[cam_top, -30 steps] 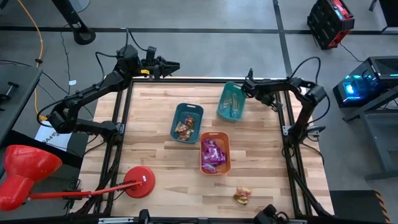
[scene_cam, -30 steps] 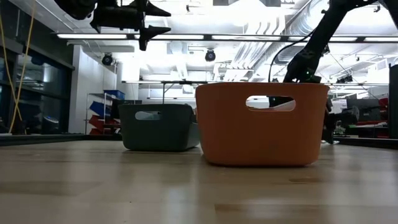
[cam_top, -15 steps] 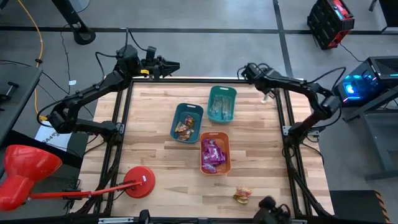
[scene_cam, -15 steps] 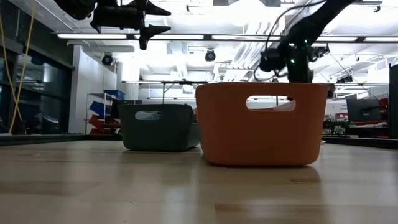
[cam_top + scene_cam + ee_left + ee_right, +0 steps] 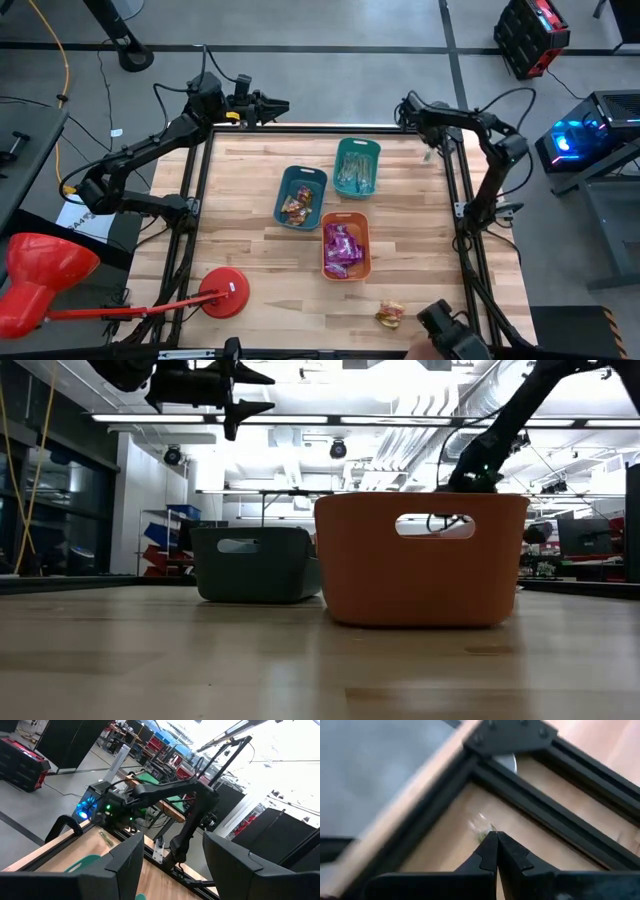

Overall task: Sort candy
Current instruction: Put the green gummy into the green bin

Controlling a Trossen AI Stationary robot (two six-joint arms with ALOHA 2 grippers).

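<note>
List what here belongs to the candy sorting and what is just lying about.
Job:
- purple candy in the orange bin
- orange-gold candy in the blue bin
- green sticks in the teal bin
- loose candy near the table's front edge
- right end effector, shut, at the far right corner

Lying about:
- red lamp
- red base

Pale wood table (image 5: pixel 250 250), black frame. Blue bin (image 5: pixel 301 196): orange-brown-gold candy (image 5: pixel 294 210). Teal bin (image 5: pixel 356 166): pale green sticks (image 5: pixel 355 178). Orange bin (image 5: pixel 346 246): shiny purple packets (image 5: pixel 340 248). Loose gold-orange candy (image 5: pixel 389 315) on wood. Both arms dark; red lamp (image 5: pixel 45 280) w/ red base at table's edge.
</note>
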